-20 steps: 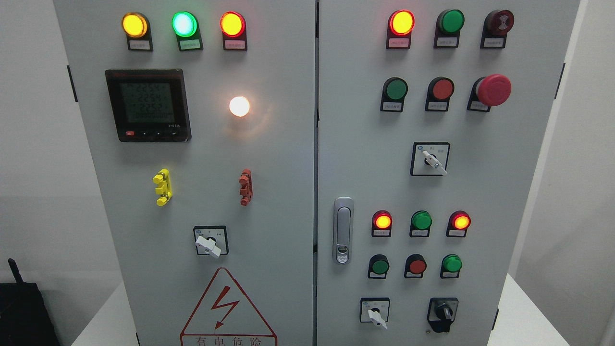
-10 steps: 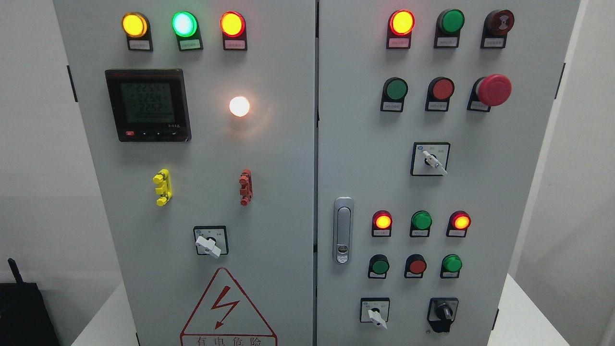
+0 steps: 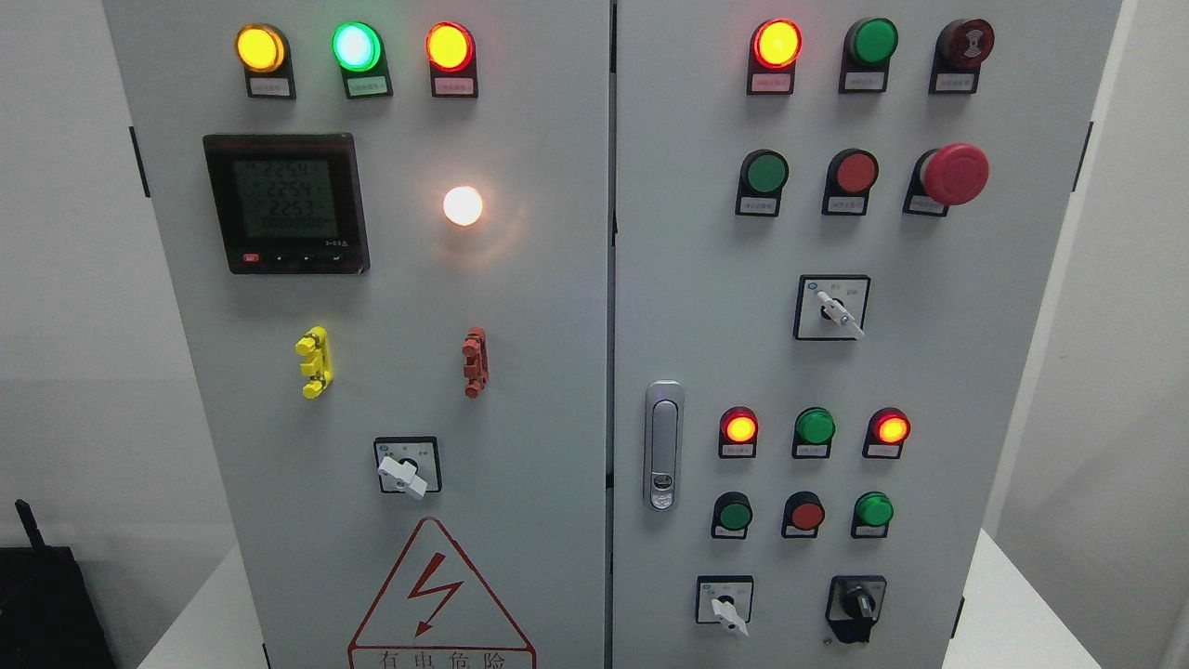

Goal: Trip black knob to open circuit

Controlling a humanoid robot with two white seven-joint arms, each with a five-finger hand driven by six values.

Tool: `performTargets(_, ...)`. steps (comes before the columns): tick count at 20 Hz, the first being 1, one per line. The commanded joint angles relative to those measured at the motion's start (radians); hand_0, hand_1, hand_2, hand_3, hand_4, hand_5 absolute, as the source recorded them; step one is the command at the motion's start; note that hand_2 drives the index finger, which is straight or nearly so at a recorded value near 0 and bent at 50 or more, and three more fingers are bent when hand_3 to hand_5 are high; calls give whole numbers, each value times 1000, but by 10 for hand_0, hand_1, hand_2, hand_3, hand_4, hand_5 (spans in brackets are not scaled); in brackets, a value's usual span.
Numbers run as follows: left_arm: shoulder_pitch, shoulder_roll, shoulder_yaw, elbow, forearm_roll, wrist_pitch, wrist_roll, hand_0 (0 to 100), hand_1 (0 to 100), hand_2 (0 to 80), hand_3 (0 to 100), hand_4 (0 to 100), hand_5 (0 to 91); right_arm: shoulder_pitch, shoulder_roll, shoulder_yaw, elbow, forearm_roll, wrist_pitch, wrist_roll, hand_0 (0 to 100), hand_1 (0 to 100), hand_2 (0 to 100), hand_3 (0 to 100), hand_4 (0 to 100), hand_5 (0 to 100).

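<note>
The black knob (image 3: 856, 607) sits at the lower right of the grey control cabinet's right door (image 3: 929, 372), its handle pointing roughly upright. To its left is a white selector switch (image 3: 726, 606). Neither of my hands nor any arm shows in the head view.
The cabinet fills the view. A red mushroom button (image 3: 952, 174) sticks out at the upper right, a metal door latch (image 3: 663, 444) sits by the centre seam, and white selectors (image 3: 839, 310) (image 3: 404, 472) protrude. Lit lamps, a meter (image 3: 286, 203) and a black device (image 3: 46, 595) at lower left.
Only the digits on the meter display flicker; nothing else has moved.
</note>
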Motion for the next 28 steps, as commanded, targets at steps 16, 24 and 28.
performTargets(16, -2, -2, 1, 0, 2, -2, 0, 120, 389, 0, 0, 0, 0, -94, -25, -24, -145, -3, 112, 13, 0, 74, 0, 1000, 1000, 997)
performTargets(24, -2, -2, 1, 0, 2, -2, 0, 120, 389, 0, 0, 0, 0, -163, -34, -53, -153, -5, 159, 18, 0, 71, 0, 1000, 1000, 998)
performTargets(28, -2, -2, 1, 0, 2, -2, 0, 120, 389, 0, 0, 0, 0, -193, -40, -67, -173, -6, 188, 20, 0, 70, 0, 1000, 1000, 998)
